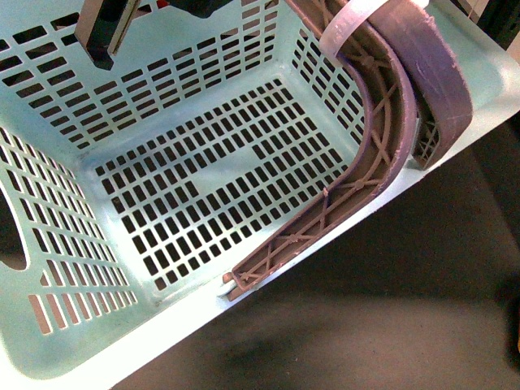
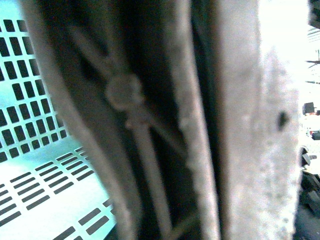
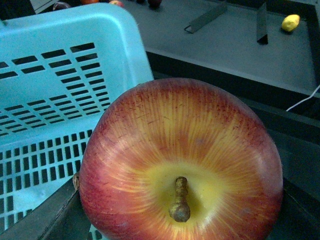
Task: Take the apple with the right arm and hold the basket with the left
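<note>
One apple fills the right wrist view with its stem towards the camera. It is grasped by the right gripper, whose dark fingers flank it, just beside the one mint basket.

In the front view the left gripper is clenched on the basket's wall at 3 o'clock. One lattice finger lies inside and the other finger outside, and one white zip tie binds them at 1 o'clock. A handle hole opens at 9 o'clock.

Beyond the apple, on a grey table, lie one small yellow fruit, two metal strips and a few reddish fruits cut by the frame edge.

The inner finger is the only thing inside the basket.
</note>
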Tool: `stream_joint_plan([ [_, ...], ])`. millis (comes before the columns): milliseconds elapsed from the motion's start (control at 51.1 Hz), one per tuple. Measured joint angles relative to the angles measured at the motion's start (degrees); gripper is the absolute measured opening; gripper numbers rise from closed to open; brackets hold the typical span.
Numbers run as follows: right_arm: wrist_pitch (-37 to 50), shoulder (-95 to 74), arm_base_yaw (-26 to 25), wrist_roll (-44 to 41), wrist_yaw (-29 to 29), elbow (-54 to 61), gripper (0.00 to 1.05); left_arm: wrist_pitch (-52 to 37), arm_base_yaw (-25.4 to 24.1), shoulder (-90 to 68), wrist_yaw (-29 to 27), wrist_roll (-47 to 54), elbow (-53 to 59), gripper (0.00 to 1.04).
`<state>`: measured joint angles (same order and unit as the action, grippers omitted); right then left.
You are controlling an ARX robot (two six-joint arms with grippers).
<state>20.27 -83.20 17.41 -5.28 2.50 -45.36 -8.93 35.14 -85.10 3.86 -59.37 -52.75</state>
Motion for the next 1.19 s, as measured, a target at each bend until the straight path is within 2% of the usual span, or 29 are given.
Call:
stream_joint_plan([
  [235,0.6,-6.1,4.9,2.6,1.7,-2.0,0.8,0.0,0.0,-0.1,-0.7,0.0,0.0,0.14],
  [626,1.7,-7.5,9.1,3.3,4.4,-2.0,0.8,0.0,0.0,-0.1,0.0,0.0,0.0,0.14],
  [685,1.8,-7.6,9.3,3.3,5.0,-2.0,0.81,0.0,0.0,-0.1,-0.3,0.0,0.0,0.14],
  [802,1.9,-7.7,9.4,3.4,5.7,-2.0,0.98,0.0,-0.1,-0.1,-0.7,0.0,0.0,0.14],
  [1056,3.3,-3.6,8.8,5.1,6.4,0.7,0.96,0.0,-0.1,-0.3,0.0,0.2,0.0,0.14],
  [1193,4.2,2.8,7.1,6.7,8.9,3.5,0.96,0.0,0.0,-0.3,0.0,0.0,0.0,0.14],
])
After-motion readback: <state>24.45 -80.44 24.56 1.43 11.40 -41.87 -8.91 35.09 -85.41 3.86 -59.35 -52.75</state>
